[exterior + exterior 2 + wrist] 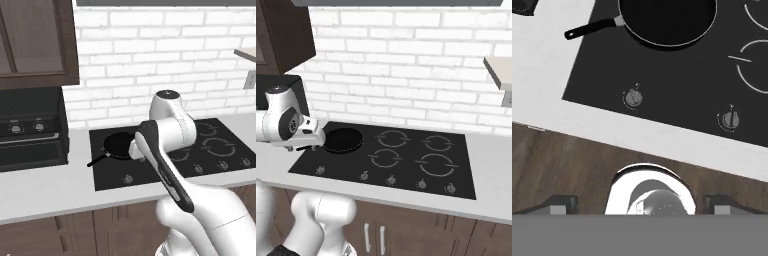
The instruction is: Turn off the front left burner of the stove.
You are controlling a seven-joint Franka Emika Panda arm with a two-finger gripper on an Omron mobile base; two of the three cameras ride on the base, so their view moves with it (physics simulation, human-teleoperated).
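Oven: boxy black oven (30,130) with two dials sat at the far left of the counter (45,187).
Pan: black pan (662,20) rested on the stove's left side, handle poking out over the left edge.
Stove: glossy black stove (406,155) lay set into the counter, knobs lined up along its near edge.
Knobs: leftmost knob (632,97) and its neighbour (730,119) sat untouched.
Claw: the claw (640,202) hovered above the near left edge, fingers spread wide, gripping nothing.

The wide, glossy black glass stove (677,75) with small grey metal-looking knobs (632,97) carries a matt black frying pan (667,20), set in a smooth pale stone-like counter (542,65) over dark wood-grain cabinet fronts (562,165).
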